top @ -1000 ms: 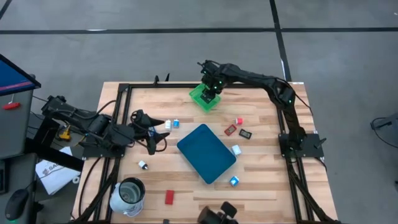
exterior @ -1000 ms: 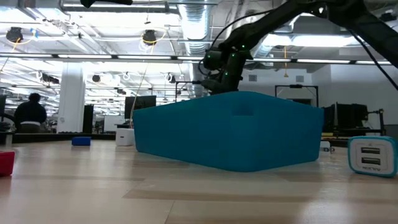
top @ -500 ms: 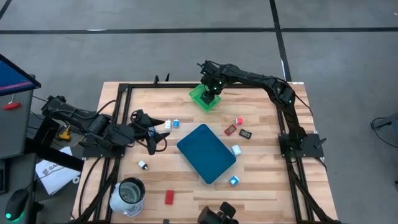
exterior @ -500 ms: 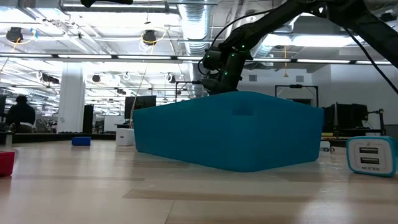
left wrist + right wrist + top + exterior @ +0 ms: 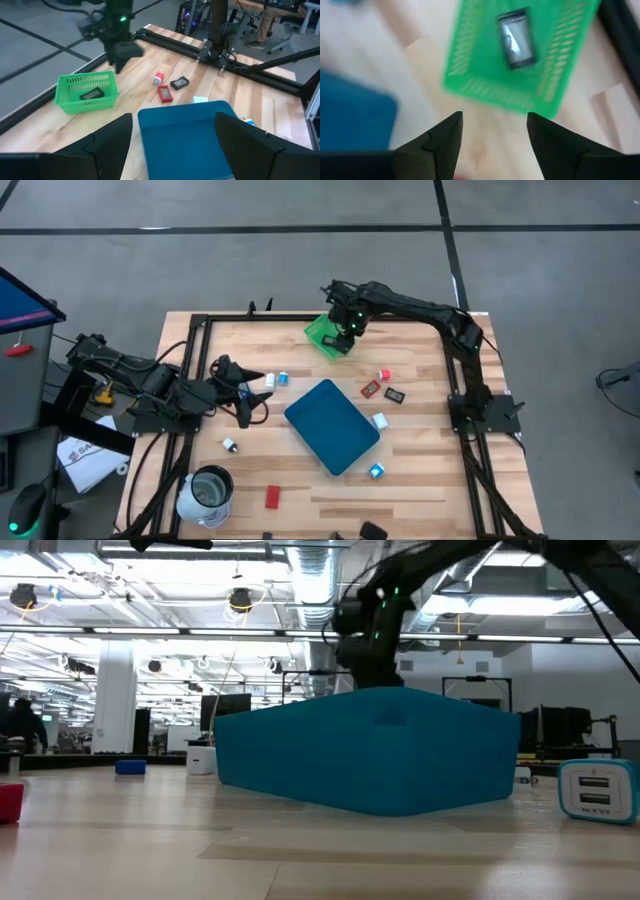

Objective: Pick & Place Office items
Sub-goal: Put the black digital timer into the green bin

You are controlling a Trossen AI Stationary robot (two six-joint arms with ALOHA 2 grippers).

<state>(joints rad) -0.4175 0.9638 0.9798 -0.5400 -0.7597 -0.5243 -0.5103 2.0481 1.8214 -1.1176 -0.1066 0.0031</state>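
While seen from above, right claw point(image 5: 345, 330) hangs over green basket point(image 5: 327, 335) at far table point(image 5: 420, 480) edge, fingers apart, empty. Left claw point(image 5: 262, 392) waits near table's left side, open, holding nothing. Teal bin point(image 5: 332, 425) mid-table; small office items around it: red piece point(image 5: 272, 496), black rectangle point(image 5: 395, 394), white-blue block point(image 5: 377, 471). Low view: bin point(image 5: 370, 760) fills the middle, white-blue block point(image 5: 596, 790) beside it. Right wrist view: black item point(image 5: 516, 38) lies inside basket point(image 5: 520, 80), fingers point(image 5: 440, 140) spread w/ nothing between.
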